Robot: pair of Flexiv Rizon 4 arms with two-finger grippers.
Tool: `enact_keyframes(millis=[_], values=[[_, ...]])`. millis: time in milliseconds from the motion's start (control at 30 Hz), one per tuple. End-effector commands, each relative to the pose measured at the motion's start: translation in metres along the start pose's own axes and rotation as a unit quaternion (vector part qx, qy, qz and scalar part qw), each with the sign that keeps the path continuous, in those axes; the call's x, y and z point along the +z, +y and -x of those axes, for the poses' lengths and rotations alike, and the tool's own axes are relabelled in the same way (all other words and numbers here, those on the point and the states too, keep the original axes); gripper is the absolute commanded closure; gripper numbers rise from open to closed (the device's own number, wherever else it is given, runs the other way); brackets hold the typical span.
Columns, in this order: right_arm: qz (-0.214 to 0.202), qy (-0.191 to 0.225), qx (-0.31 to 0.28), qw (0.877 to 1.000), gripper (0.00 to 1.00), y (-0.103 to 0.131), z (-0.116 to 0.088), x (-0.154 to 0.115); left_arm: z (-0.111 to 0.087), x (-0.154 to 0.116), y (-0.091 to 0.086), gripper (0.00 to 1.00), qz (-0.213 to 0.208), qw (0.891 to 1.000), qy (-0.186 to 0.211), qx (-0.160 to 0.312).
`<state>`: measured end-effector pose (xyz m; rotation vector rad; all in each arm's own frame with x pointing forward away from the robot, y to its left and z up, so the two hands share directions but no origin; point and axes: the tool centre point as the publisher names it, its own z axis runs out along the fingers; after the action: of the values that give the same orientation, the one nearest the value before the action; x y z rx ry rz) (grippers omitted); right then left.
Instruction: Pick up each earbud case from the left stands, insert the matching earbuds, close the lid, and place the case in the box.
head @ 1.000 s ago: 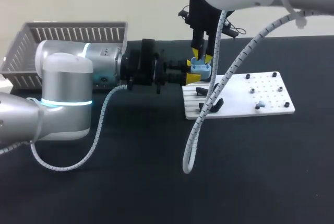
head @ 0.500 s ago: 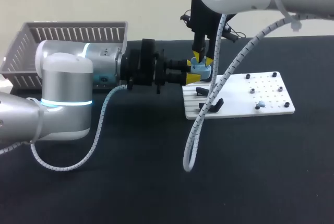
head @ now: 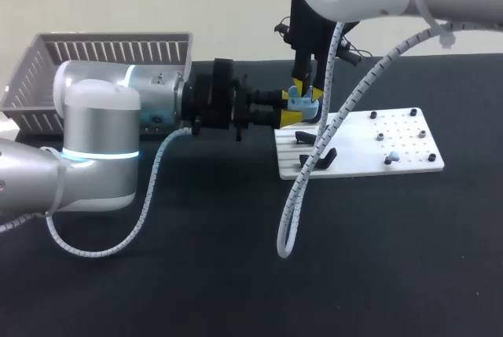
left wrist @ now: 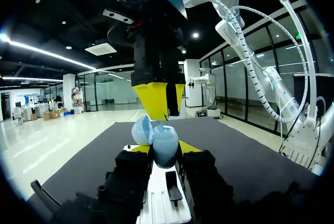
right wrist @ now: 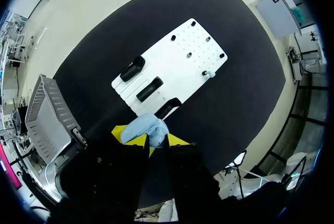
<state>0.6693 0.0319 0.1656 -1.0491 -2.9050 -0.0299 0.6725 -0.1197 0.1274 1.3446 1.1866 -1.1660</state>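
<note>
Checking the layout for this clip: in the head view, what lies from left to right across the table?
Grey slatted plastic basket → left pincer → light blue earbud case → small light blue earbud on the white perforated board.

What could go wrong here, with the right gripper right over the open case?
1. The right gripper hangs just above the earbud case clamped in the left gripper; a hard push down might twist the case in that grip.
2. The open lid stands beside the right gripper and could get clipped.
3. One earbud lies on the white board; closing now would probably leave the case incomplete.
</note>
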Motion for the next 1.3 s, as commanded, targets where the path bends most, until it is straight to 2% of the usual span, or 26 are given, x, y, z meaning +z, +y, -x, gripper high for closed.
enact_keyframes(millis=[33,67,100,133,200,233,300,333,367,433,467,500,533,567,600,633,667,767,833,1000,1033,1100,1167,1233,1300], values=[[0.005,0.003,-0.001,1.000,1.00,0.000,0.002,0.003,0.000,0.000,-0.002,1.00,0.003,1.000,-0.001,0.002],[0.006,0.004,-0.001,1.000,1.00,0.000,0.002,0.004,0.000,0.000,-0.002,1.00,0.003,1.000,-0.001,0.002],[0.007,0.004,-0.002,1.000,0.72,0.000,0.002,0.004,0.000,0.000,-0.002,1.00,0.003,1.000,-0.001,0.002],[0.010,0.004,-0.003,1.000,0.60,-0.001,0.002,0.004,0.000,0.000,-0.002,1.00,0.003,1.000,-0.001,0.002],[0.019,0.004,-0.008,1.000,0.49,-0.003,0.000,0.002,0.000,0.000,-0.002,1.00,0.003,1.000,-0.001,0.002],[0.022,0.005,-0.010,1.000,0.23,-0.004,-0.001,0.001,0.000,0.000,-0.002,1.00,0.003,1.000,-0.001,0.002],[0.033,0.011,-0.017,0.999,0.05,-0.008,-0.005,-0.002,0.000,0.000,-0.002,1.00,0.003,1.000,-0.001,0.002],[0.035,0.009,-0.020,0.999,0.02,-0.011,-0.008,-0.004,0.000,0.000,-0.002,1.00,0.003,1.000,-0.001,0.002],[0.048,0.012,-0.022,0.999,0.04,-0.016,-0.010,-0.007,0.000,0.000,-0.002,1.00,0.003,1.000,-0.001,0.002],[0.070,0.022,-0.032,0.997,0.17,-0.026,-0.015,-0.014,0.000,0.000,-0.002,1.00,0.003,1.000,-0.001,0.002],[0.085,0.031,-0.039,0.995,0.27,-0.032,-0.016,-0.016,0.000,0.000,-0.002,1.00,0.003,1.000,-0.001,0.002],[0.110,0.051,-0.046,0.992,0.47,-0.038,-0.018,-0.019,0.000,0.000,-0.002,1.00,0.003,1.000,-0.001,0.002],[0.122,0.066,-0.048,0.989,0.53,-0.045,-0.019,-0.023,0.000,0.000,-0.002,1.00,0.003,1.000,-0.001,0.002],[0.120,0.064,-0.048,0.990,0.47,-0.051,-0.020,-0.025,0.000,0.000,-0.002,1.00,0.003,1.000,-0.001,0.002],[0.127,0.063,-0.055,0.988,0.36,-0.056,-0.021,-0.027,0.000,0.000,-0.002,1.00,0.003,1.000,-0.001,0.002],[0.132,0.061,-0.062,0.987,0.35,-0.061,-0.022,-0.030,0.000,0.000,-0.002,1.00,0.003,1.000,-0.001,0.002],[0.128,0.051,-0.070,0.988,0.38,-0.065,-0.023,-0.031,0.000,0.000,-0.002,1.00,0.003,1.000,-0.001,0.002],[0.112,0.044,-0.101,0.988,0.32,-0.075,-0.023,-0.029,0.000,0.000,-0.002,1.00,0.003,1.000,-0.001,0.002],[0.096,0.032,-0.119,0.988,0.14,-0.081,-0.025,-0.024,0.000,0.000,-0.002,1.00,0.003,1.000,-0.001,0.002],[0.075,-0.001,-0.121,0.990,0.08,-0.099,-0.022,-0.013,0.000,0.000,-0.002,1.00,0.003,1.000,-0.001,0.002],[0.066,-0.010,-0.116,0.991,0.07,-0.103,-0.020,-0.010,0.000,0.000,-0.002,1.00,0.003,1.000,-0.001,0.002],[0.064,-0.017,-0.113,0.991,0.18,-0.110,-0.015,-0.006,0.000,0.000,-0.002,1.00,0.003,1.000,-0.001,0.002],[0.062,-0.025,-0.109,0.992,0.22,-0.117,-0.010,-0.002,0.000,0.000,-0.002,1.00,0.003,1.000,-0.001,0.002],[0.064,-0.027,-0.109,0.992,0.31,-0.123,-0.004,0.002,0.000,0.000,-0.002,1.00,0.003,1.000,-0.001,0.002],[0.064,-0.032,-0.112,0.991,0.33,-0.127,0.000,0.004,0.000,0.000,-0.002,1.00,0.003,1.000,-0.001,0.002]])
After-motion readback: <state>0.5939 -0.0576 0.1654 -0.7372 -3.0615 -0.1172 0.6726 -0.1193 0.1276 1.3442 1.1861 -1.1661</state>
